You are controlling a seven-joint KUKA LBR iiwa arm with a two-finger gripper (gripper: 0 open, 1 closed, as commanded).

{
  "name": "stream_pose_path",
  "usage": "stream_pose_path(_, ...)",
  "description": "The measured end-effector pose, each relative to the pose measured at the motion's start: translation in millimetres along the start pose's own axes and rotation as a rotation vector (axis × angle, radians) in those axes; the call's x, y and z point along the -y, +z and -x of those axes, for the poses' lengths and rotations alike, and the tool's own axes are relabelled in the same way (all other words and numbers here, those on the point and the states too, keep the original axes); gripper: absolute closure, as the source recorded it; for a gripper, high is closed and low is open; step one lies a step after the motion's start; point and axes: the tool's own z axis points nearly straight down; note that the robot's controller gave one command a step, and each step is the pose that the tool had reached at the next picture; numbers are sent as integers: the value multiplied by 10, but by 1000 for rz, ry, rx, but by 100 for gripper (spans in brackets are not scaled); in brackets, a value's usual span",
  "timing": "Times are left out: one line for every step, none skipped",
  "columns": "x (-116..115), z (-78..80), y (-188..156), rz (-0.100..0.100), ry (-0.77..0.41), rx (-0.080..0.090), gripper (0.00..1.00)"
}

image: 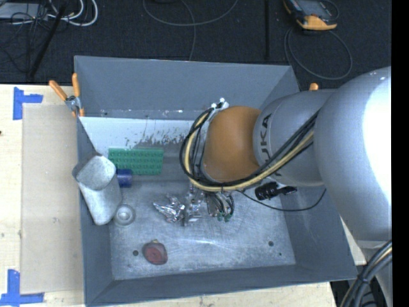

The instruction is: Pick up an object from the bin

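My gripper (209, 208) is down at the floor of the bin (255, 235), mid-bin, under the orange wrist cover (227, 142). Clenched or released, I can't tell. Just beside it on the left lies a crumpled silvery thing (170, 208). Further left I see a small clear round piece (124, 215), a grey cup (97, 187) on its side, a blue bit (124, 178) and a green studded plate (135, 160). Near left sits a reddish disc (154, 253).

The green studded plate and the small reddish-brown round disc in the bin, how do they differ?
The green studded plate is rectangular with rows of studs; the reddish-brown round disc shows none. The plate is clearly larger than the disc. The plate lies at the back left of the grey metal bin; the disc lies near its front. Both lie left of the gripper.
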Motion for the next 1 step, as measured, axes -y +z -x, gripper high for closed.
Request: stream_pose_path(-78, 149, -1544, 0, -29, 7, 100)
